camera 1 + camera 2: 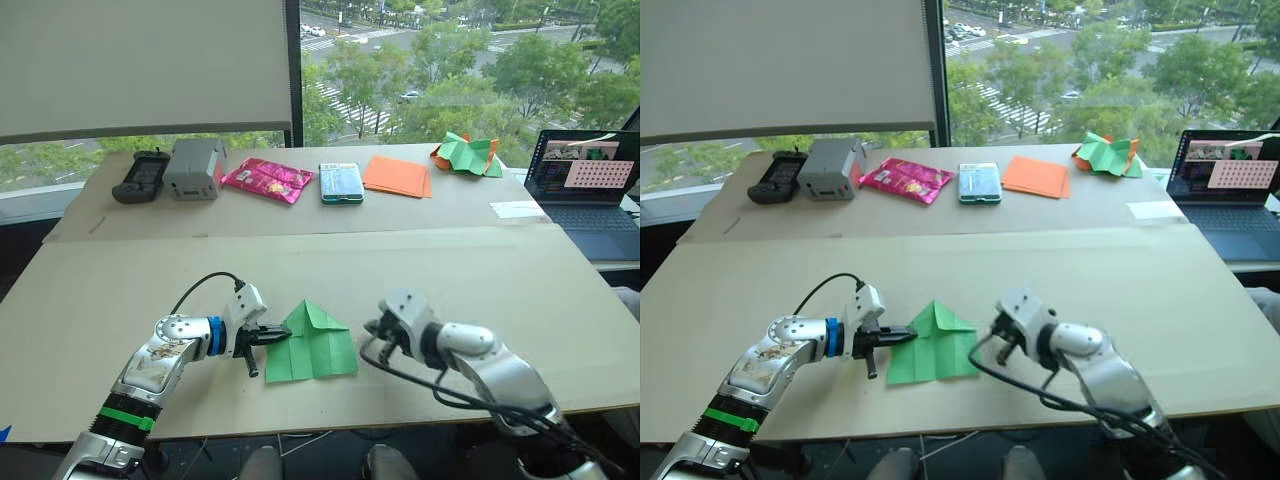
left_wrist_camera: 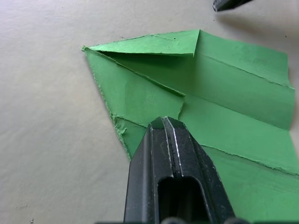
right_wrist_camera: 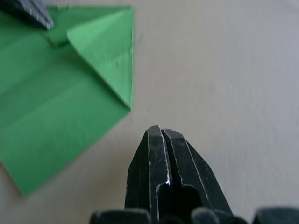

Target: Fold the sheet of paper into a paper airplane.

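The sheet of paper (image 1: 312, 345) is bright green and lies flat on the cardboard table top, near the front. Its far end comes to a point, with corner flaps (image 2: 154, 44) folded in. A finished paper airplane is out of view. My left gripper (image 1: 283, 337) is shut, and its tips (image 2: 163, 122) rest over the sheet's left edge without pinching it. My right gripper (image 1: 997, 335) is also shut and empty. It hovers over bare cardboard just right of the sheet, with its fingertips (image 3: 161, 130) apart from the paper.
Along the far table stand a black device (image 1: 138, 176), a grey box (image 1: 195, 168), a pink packet (image 1: 267, 180), a teal pack (image 1: 341, 183), flat orange sheets (image 1: 398, 175) and a crumpled green-and-orange heap (image 1: 466, 154). A laptop (image 1: 585, 185) sits at the right edge.
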